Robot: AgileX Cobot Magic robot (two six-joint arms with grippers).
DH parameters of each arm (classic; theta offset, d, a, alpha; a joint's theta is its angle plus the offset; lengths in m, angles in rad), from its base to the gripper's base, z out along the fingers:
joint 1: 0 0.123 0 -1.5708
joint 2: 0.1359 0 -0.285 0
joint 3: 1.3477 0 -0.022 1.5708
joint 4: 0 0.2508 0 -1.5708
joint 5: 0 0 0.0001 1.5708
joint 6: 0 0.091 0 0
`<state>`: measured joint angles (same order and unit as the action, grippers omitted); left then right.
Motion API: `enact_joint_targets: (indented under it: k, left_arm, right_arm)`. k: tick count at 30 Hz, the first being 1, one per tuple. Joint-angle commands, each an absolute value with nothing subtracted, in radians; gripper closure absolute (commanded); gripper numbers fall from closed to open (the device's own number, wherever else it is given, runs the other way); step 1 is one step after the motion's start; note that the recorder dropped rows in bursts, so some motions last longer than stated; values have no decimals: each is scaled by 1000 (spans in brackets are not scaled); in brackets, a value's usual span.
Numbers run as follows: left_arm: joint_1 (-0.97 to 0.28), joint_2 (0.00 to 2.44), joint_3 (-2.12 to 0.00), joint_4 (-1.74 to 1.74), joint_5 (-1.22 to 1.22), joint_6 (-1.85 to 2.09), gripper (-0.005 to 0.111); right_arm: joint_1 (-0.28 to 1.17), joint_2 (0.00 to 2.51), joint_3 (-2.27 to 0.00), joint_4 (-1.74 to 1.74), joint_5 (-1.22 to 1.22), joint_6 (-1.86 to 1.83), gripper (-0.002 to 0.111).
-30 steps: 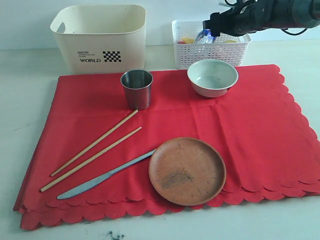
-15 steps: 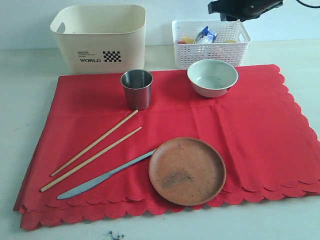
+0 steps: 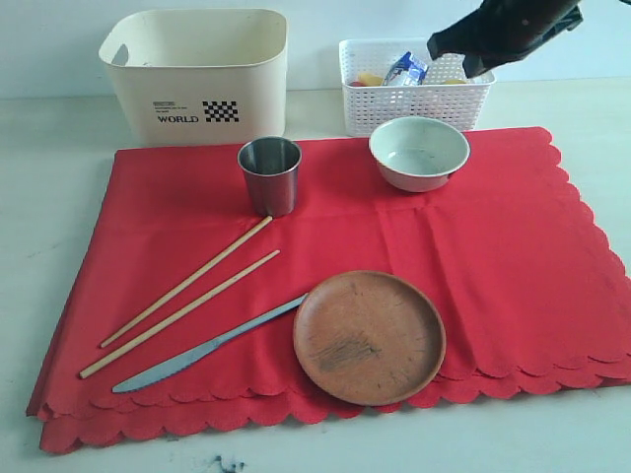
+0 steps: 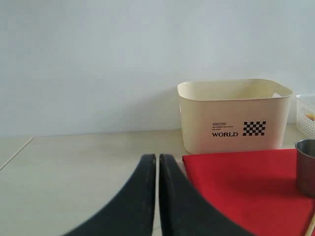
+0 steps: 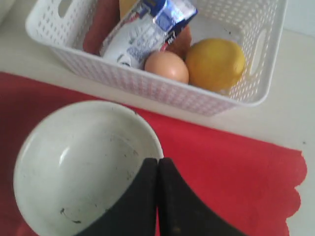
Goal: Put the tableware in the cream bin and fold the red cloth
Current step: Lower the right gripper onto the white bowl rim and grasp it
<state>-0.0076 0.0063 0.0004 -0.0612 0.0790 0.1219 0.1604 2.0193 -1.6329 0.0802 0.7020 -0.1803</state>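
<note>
Bowl [image 5: 83, 162] is lying seemingly beneath the right gripper [image 5: 157, 163], whose jaws are pressing together empty; they are needing spreading before straddling its rim.

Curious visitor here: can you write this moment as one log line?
right gripper shut, empty, pointing at bowl | left gripper shut, empty | cup, plate on red cloth

bright, even, diffuse light throughout; only faint soft shadows, tight under steel cup [image 3: 269, 174] and round brown plate [image 3: 370, 337]. pale counter [image 3: 39, 197] near washed out, red cloth [image 3: 493, 246] heavily saturated. right arm [image 3: 523, 20] dark, slightly smeared. wrist views soft: left claw [image 4: 157, 158] and right claw [image 5: 157, 161] close to lens, out of focus; white basket [image 5: 162, 91] hazy, overexposed.
</note>
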Motion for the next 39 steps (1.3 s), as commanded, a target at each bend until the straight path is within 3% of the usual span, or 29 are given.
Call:
enact_joint_targets:
  k: [1,9,18,21,34,39]
  left_arm:
    - [-12,0,0,-67,80,119,102]
    - [-12,0,0,-67,80,119,102]
    - [-12,0,0,-67,80,119,102]
    - [-12,0,0,-67,80,119,102]
    - [-12,0,0,-67,80,119,102]
    - [-12,0,0,-67,80,119,102]
  right_arm:
    - [156,1996,-1536,49,656,-191,108]
    - [158,2041,-1501,51,630,-104,104]
    - [158,2105,-1501,49,583,-41,60]
    - [158,2122,-1501,49,566,-57,54]
    - [158,2179,-1501,53,503,-60,56]
    - [158,2179,-1501,53,495,-60,79]
